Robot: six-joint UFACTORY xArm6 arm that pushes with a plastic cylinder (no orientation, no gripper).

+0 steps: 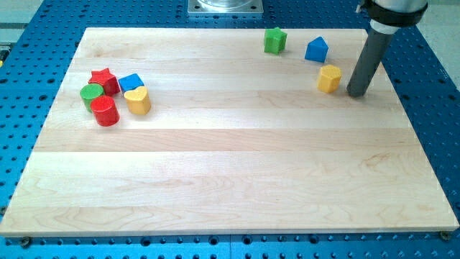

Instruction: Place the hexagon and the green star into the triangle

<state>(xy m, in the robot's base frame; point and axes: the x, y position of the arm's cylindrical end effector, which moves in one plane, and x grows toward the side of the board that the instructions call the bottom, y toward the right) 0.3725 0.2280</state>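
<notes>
My tip (357, 93) just right of yellow hexagon (329, 78), nr blue triangle (316, 50), green star (274, 40).

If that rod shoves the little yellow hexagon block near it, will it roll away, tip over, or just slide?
Most likely it slides. The yellow hexagon sits flat and looks squat, so tipping seems unlikely, and its flat sides should not roll. The wooden board looks smooth, so it should move easily. My tip sits just to its right in the view; an off-centre push may turn it.
</notes>
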